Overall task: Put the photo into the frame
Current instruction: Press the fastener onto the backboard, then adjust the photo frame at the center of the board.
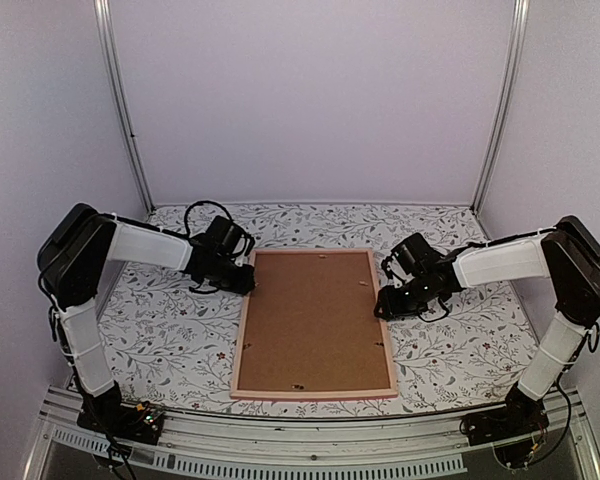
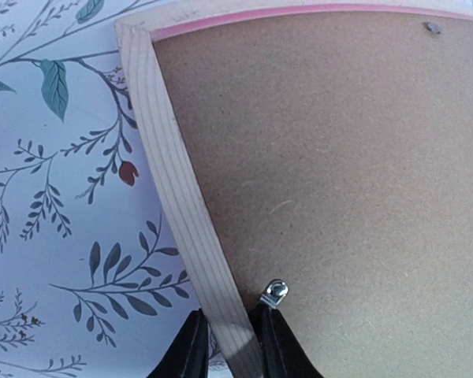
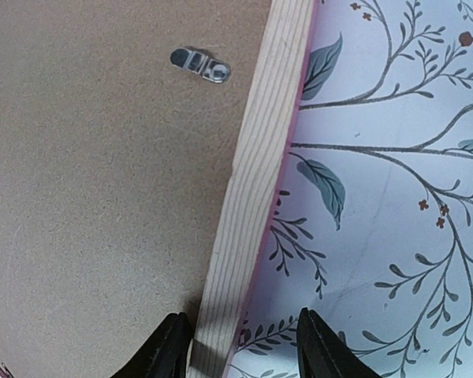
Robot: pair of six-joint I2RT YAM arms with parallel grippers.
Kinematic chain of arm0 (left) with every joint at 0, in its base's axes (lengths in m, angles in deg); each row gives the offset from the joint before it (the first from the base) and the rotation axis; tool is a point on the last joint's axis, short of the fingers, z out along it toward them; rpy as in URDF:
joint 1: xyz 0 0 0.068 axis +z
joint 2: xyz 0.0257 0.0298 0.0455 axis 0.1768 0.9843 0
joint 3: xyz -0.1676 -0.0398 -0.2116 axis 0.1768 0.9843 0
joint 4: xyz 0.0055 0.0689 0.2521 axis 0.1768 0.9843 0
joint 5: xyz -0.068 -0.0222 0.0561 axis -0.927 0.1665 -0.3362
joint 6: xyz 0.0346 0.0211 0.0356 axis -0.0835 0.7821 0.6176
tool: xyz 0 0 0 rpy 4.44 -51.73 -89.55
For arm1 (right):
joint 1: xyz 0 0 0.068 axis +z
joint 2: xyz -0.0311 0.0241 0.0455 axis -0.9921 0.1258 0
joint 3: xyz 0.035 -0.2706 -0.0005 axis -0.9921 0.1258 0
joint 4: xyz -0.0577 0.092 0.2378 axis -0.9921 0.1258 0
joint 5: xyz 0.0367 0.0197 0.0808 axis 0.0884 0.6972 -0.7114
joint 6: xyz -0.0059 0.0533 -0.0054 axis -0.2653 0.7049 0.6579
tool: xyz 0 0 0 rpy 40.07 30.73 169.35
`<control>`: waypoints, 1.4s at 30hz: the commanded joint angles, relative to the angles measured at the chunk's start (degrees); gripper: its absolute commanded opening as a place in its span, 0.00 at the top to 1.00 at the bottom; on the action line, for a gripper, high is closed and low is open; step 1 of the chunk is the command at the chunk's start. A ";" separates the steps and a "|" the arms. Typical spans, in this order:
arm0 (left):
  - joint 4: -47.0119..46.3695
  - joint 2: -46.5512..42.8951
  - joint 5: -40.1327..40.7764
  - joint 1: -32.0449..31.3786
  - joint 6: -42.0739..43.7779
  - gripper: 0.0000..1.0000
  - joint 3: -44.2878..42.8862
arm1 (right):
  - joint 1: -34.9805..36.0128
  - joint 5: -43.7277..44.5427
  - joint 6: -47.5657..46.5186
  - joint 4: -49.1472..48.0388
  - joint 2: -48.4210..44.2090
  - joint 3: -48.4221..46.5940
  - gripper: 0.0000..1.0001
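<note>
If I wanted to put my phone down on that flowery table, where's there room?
Bare cloth lies left of the frame inside the left arm, right of it nearer than the right arm, and beyond it. Crowded: both side rails, where jaws straddle them.

Pale-grained wooden frame point(image 2: 185, 205), matt fibreboard backing point(image 2: 339, 173)

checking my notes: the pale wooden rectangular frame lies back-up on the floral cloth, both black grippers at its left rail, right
Not both: the left gripper is at the frame's left rail; the right gripper is at its right rail, per the top view.
</note>
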 commanded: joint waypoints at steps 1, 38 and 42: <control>-2.44 -0.30 -0.30 1.05 1.01 0.80 1.71 | -0.31 0.08 -0.50 -0.30 1.10 -0.28 0.50; -12.79 -7.95 -11.95 1.41 -4.57 0.76 15.83 | -4.00 -1.75 0.16 -1.00 2.67 -6.42 0.36; -13.14 -8.44 -11.75 -0.03 -4.78 0.81 16.78 | -4.26 -1.83 -0.69 -1.28 5.22 -9.34 0.35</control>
